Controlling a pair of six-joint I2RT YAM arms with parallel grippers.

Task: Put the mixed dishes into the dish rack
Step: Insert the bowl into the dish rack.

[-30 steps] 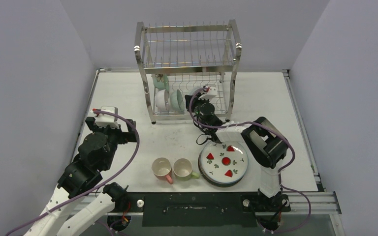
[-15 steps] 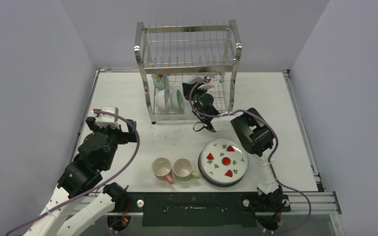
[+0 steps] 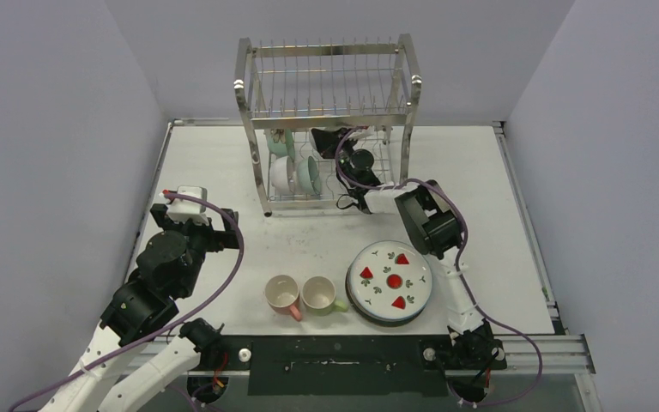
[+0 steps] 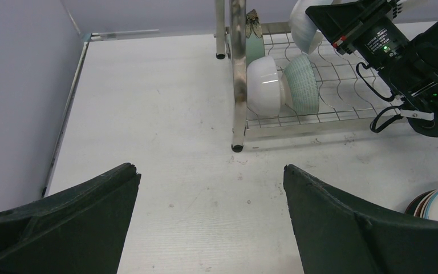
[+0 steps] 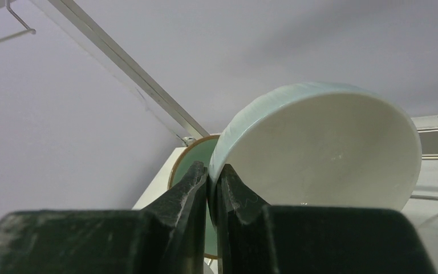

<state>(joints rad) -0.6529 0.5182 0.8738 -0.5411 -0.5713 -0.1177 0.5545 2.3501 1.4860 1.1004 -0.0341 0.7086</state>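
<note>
My right gripper [image 5: 212, 171] is shut on the rim of a mint-green bowl [image 5: 319, 148], one finger inside it and one outside. It holds the bowl tilted inside the lower tier of the steel dish rack [image 3: 326, 120], just in front of a green brown-rimmed bowl [image 5: 191, 165]. A white bowl [image 4: 265, 85] and a mint bowl [image 4: 303, 83] lean on the lower shelf. The strawberry plate [image 3: 390, 283], a pink mug [image 3: 281, 294] and a green mug [image 3: 319, 294] sit on the table near the front. My left gripper [image 4: 211, 171] hovers open over bare table.
The right arm [image 3: 429, 223] stretches from the front edge past the strawberry plate toward the rack. The rack's front left post [image 4: 238, 74] stands ahead of my left gripper. Grey walls close in the table on the left, right and back.
The right arm has reached farther back and left, carrying the bowl from the rack's front deeper into the lower tier. The left arm has not moved.
</note>
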